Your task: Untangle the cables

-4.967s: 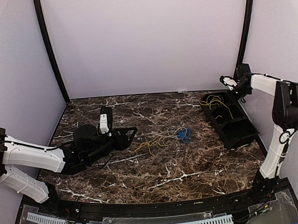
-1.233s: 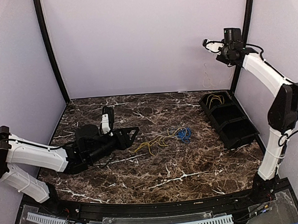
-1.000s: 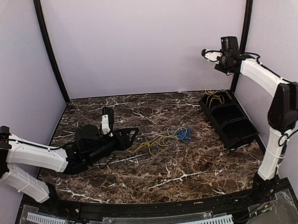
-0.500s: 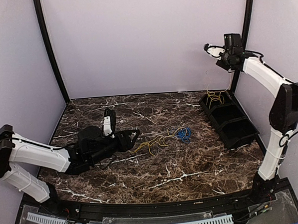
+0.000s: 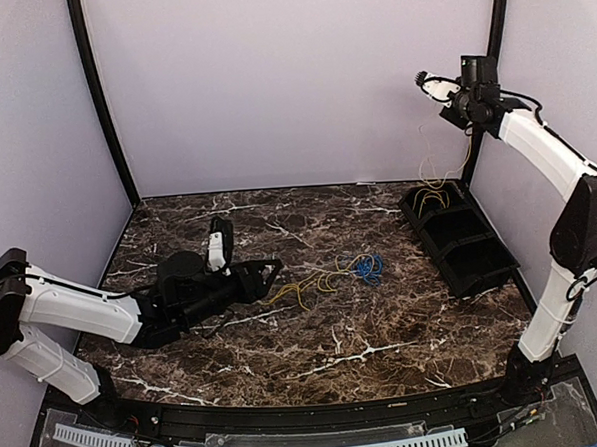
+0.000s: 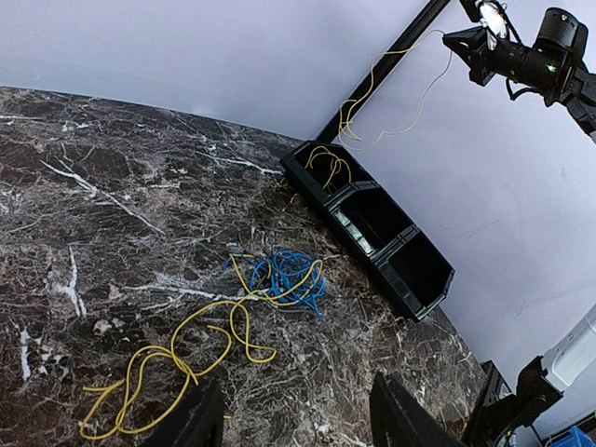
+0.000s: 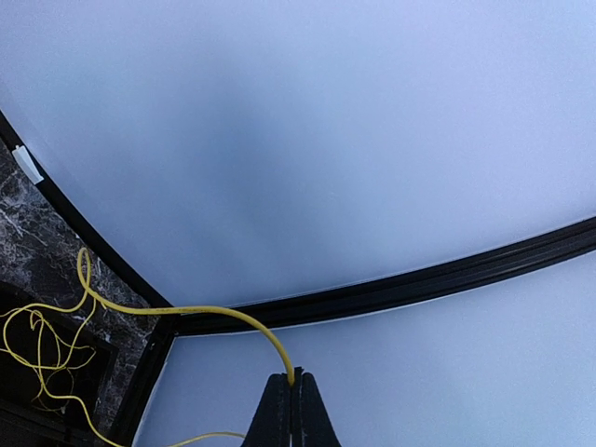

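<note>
Here, a dark marbled surface (image 5: 335,354) carries everything. The right arm (image 5: 551,160) reaches high toward the back wall. Its right fingers (image 7: 291,410) are clenched on a yellow cable (image 7: 186,310). The cable droops from the pinch into the farthest compartment of a black three-compartment bin (image 5: 481,266) at the right edge, where the rest of it lies in loose coils. The left arm (image 5: 78,310) stretches low over the surface. Its left fingers (image 5: 263,273) are parted with nothing between them, near the left end of the tangle. That tangle sits mid-surface, well apart from the bin: yellow loops (image 6: 177,363) sprawl leftward and cross into a small blue bundle (image 6: 284,277) on their right.
</note>
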Robot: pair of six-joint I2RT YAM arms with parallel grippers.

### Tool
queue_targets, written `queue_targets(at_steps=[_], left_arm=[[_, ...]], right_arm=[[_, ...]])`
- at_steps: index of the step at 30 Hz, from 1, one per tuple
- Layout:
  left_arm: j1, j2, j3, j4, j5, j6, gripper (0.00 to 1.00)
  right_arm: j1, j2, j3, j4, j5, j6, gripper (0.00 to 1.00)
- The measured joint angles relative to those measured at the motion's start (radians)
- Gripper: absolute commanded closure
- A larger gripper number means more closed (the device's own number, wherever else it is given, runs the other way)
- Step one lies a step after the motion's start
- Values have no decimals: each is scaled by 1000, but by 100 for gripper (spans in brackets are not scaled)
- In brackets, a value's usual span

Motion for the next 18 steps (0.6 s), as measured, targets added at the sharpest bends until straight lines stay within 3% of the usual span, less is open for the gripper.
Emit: queue_targets(at_steps=[18], left_arm=[[0,20,0,0,6,-9,43]], right_arm=[[-45,0,-136,12,-11,24,100]])
